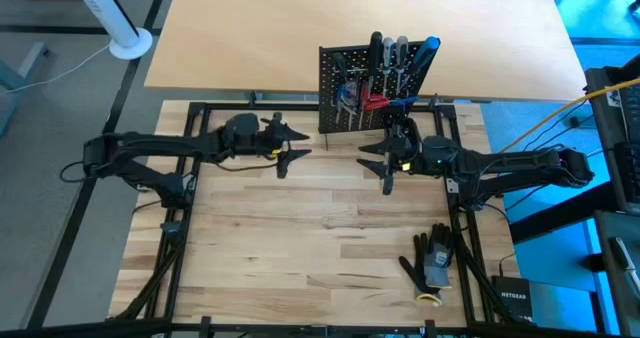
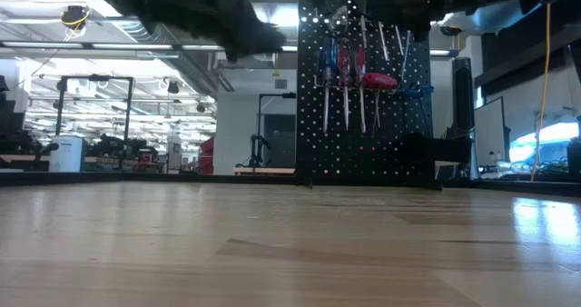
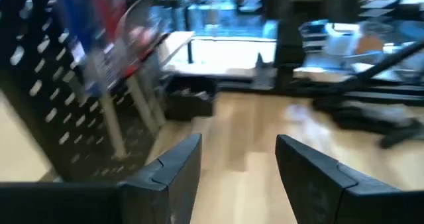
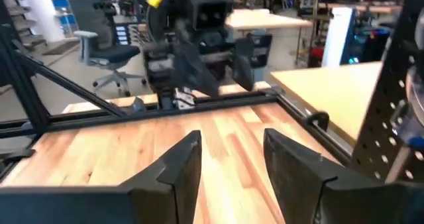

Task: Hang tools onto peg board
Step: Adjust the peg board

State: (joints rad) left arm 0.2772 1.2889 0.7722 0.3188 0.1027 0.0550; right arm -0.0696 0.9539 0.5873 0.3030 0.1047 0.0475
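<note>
Taking the peg board (image 1: 372, 90) as the landmark, it stands upright at the far middle of the wooden table (image 1: 300, 258), where the slatted top meets the plain board behind. The left gripper (image 1: 297, 143) hangs above the table to the left of the peg board and a little nearer the front, its fingers (image 3: 177, 168) partly open with only bare wood between them. On the peg board itself hang the tools (image 2: 359, 80): several screwdrivers with thin metal shafts pointing down, blue and red handles among them, and darker handles sticking up over the top edge. The right gripper (image 1: 379, 159) hovers just in front of the peg board's right half, its fingers (image 4: 179, 164) parted and holding nothing. Well to the front right of the peg board, a pair of black gloves (image 1: 432, 263) lies near the table's right edge.
</note>
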